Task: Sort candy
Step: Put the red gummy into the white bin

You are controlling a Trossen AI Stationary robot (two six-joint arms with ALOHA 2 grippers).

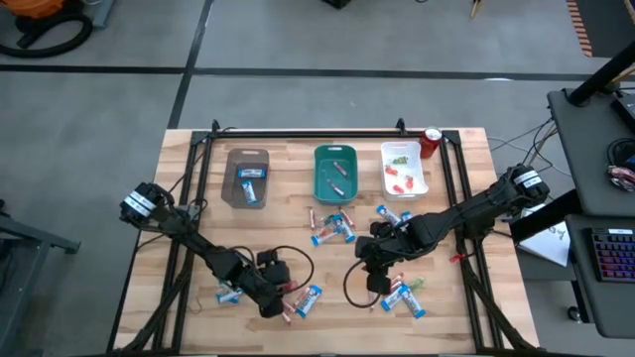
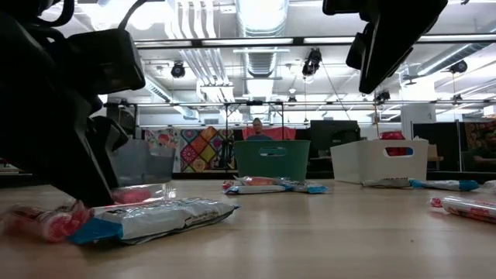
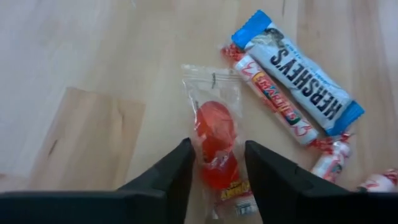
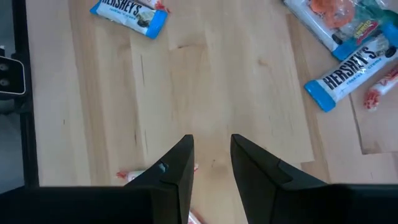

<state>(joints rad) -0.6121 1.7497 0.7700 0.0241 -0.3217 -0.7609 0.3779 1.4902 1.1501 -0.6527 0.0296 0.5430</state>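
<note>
My left gripper [image 1: 275, 300] [image 3: 214, 171] is low over the table's near left part and open. Its fingers stand on either side of a clear packet of red sweets [image 3: 214, 134]. Beside that packet lie a blue-and-white bar [image 3: 301, 71] and a slim red-and-white stick [image 3: 277, 99]. My right gripper [image 1: 378, 276] [image 4: 211, 158] is open and hangs above bare wood, clear of the table in the low view [image 2: 391, 39]. A pink stick [image 4: 134, 175] lies partly under one of its fingers. More candy [image 1: 332, 228] lies flat about the table's middle. My left gripper comes from above, pointing down, with its fingers astride the lower end of the clear packet [image 3: 217, 168], which lies flat on the table. Whether the fingers [image 3: 177, 171] touch the wrapper, I cannot tell.
Along the far side stand a brown tray [image 1: 246, 177], a teal tray [image 1: 335, 171], a white tray [image 1: 404, 169] and a red can [image 1: 431, 142]. Blue-and-white bars [image 4: 129, 14] [image 4: 348, 78] lie near my right gripper. Black cables [image 1: 298, 260] loop over the wood.
</note>
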